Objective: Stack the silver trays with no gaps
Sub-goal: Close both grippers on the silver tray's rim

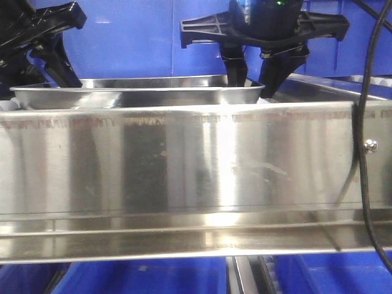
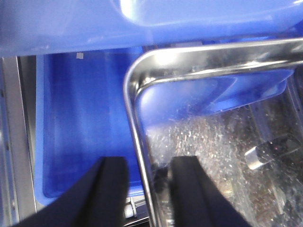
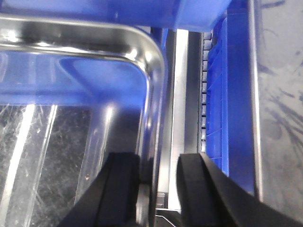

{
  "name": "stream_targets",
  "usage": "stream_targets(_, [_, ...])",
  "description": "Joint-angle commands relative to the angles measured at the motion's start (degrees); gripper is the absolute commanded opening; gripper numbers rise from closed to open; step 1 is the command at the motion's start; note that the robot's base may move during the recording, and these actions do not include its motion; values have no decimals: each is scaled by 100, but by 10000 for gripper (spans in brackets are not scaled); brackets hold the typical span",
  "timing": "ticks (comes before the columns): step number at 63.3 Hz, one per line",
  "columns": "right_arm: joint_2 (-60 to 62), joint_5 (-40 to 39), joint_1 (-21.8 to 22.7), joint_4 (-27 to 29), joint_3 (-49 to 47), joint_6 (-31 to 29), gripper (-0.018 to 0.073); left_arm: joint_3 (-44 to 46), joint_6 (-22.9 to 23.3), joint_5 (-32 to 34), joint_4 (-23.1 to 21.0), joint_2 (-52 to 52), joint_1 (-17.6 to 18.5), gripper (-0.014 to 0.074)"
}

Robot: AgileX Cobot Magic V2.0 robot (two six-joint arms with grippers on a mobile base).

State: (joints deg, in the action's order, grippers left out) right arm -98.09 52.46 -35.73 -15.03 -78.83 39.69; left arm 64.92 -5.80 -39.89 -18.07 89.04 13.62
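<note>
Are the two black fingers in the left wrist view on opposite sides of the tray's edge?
Yes, the left gripper has one finger inside the silver tray rim and one outside.

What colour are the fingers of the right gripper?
Black; the fingers show best in the right wrist view.

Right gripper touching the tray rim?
Cannot tell. Right wrist view: right gripper straddles the silver tray rim; outer finger shows a gap, inner finger's contact unclear.
</note>
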Motion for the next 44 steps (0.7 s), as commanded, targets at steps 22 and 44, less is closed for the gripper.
stream_targets(22, [-12, -16, 21, -30, -31, -8, 151, 39, 47, 54, 89, -2, 26, 141])
stream_targets(44, [-12, -16, 21, -19, -31, -8, 151, 39, 47, -47, 181, 297, 26, 141])
